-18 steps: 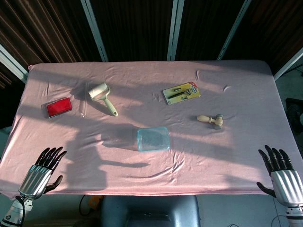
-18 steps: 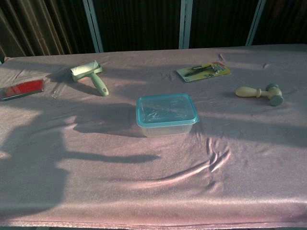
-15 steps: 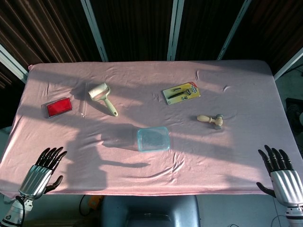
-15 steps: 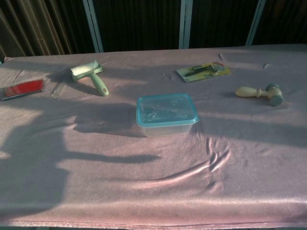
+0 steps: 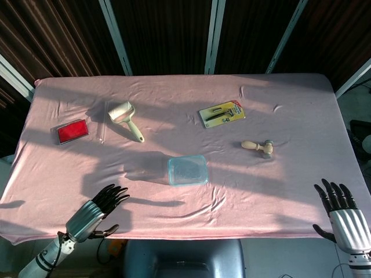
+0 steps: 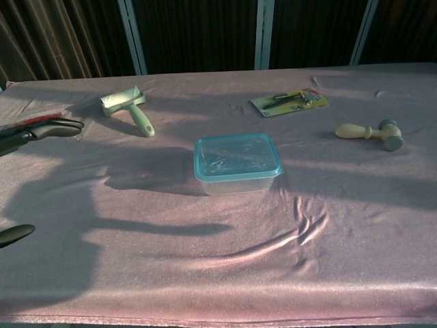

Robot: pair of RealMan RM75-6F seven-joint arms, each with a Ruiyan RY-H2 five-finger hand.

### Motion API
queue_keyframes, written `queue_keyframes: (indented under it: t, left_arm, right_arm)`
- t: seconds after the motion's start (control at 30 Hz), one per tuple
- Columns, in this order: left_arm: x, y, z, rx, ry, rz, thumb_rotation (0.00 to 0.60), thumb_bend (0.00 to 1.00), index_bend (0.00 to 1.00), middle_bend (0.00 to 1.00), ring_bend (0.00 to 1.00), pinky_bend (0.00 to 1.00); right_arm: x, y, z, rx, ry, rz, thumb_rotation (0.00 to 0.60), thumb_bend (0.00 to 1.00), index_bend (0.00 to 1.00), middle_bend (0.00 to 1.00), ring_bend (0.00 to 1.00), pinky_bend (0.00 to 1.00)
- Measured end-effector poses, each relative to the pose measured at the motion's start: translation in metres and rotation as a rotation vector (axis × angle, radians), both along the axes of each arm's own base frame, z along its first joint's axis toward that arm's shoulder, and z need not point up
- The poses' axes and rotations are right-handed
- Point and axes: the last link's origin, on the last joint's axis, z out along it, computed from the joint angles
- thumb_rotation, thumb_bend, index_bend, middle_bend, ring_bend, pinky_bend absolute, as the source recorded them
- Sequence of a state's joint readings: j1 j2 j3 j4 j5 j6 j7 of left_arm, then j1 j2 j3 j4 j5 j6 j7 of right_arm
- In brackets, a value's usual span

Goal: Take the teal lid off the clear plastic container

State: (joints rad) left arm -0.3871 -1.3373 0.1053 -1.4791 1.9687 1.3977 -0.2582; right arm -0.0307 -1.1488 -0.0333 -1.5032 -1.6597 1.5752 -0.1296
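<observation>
The clear plastic container (image 5: 188, 174) (image 6: 237, 179) stands near the middle of the pink table with its teal lid (image 5: 187, 168) (image 6: 237, 155) seated on top. My left hand (image 5: 94, 211) (image 6: 37, 130) hovers over the table's front left part, fingers spread and empty, well to the left of the container. My right hand (image 5: 341, 212) stays at the front right corner, fingers apart and holding nothing; the chest view does not show it.
A lint roller (image 5: 124, 118) (image 6: 129, 108) and a red flat item (image 5: 72, 131) lie at the back left. A carded tool pack (image 5: 222, 113) (image 6: 289, 100) and a wooden-handled mallet lie at the right. Cloth wrinkles (image 6: 307, 222) lie in front of the container.
My left hand has swung in from the front left corner toward the table's middle and now shows at the chest view's left edge. The right hand and the container stayed put.
</observation>
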Motion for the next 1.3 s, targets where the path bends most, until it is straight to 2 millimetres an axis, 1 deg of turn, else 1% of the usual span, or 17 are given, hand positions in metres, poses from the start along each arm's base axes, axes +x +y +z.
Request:
queue_keyframes:
  t: [0.13,0.3,0.5,0.6,0.7,0.8,0.93,1.13,1.3]
  left_arm:
    - [0.04,0.012,-0.028,-0.035,-0.057,-0.07,0.6,0.28,0.0,0.0,0.0,0.0]
    - [0.083,0.023,-0.065,-0.051,-0.055,-0.109,0.6,0.28,0.0,0.0,0.0,0.0]
    - [0.124,0.036,-0.105,-0.051,-0.039,-0.088,0.6,0.28,0.0,0.0,0.0,0.0]
    - [0.135,0.049,-0.122,-0.031,-0.017,-0.063,0.6,0.28,0.0,0.0,0.0,0.0]
    - [0.142,0.065,-0.135,-0.012,0.009,-0.028,0.6,0.28,0.0,0.0,0.0,0.0]
    - [0.144,0.082,-0.144,0.009,0.047,0.004,0.6,0.28,0.0,0.0,0.0,0.0]
    - [0.143,0.097,-0.147,0.014,0.078,0.048,0.6,0.28,0.0,0.0,0.0,0.0]
    - [0.133,0.118,-0.151,0.015,0.133,0.12,0.6,0.28,0.0,0.0,0.0,0.0]
    - [0.128,0.129,-0.153,-0.002,0.145,0.178,0.6,0.28,0.0,0.0,0.0,0.0]
  right_arm:
    - [0.0,-0.002,-0.003,0.007,0.003,-0.007,0.6,0.22,0.0,0.0,0.0,0.0]
    - [-0.001,-0.005,-0.003,0.01,0.004,-0.018,0.6,0.22,0.0,0.0,0.0,0.0]
    - [-0.003,-0.008,-0.004,0.026,0.004,-0.03,0.6,0.22,0.0,0.0,0.0,0.0]
    - [-0.004,-0.008,-0.003,0.029,0.001,-0.034,0.6,0.22,0.0,0.0,0.0,0.0]
    - [-0.004,-0.008,-0.001,0.028,-0.005,-0.036,0.6,0.22,0.0,0.0,0.0,0.0]
    - [-0.005,-0.008,0.002,0.023,-0.012,-0.039,0.6,0.22,0.0,0.0,0.0,0.0]
    - [-0.007,-0.009,0.006,0.014,-0.019,-0.048,0.6,0.22,0.0,0.0,0.0,0.0]
    - [-0.007,-0.008,0.007,0.019,-0.024,-0.047,0.6,0.22,0.0,0.0,0.0,0.0]
    - [-0.008,-0.009,0.007,0.017,-0.025,-0.05,0.6,0.22,0.0,0.0,0.0,0.0]
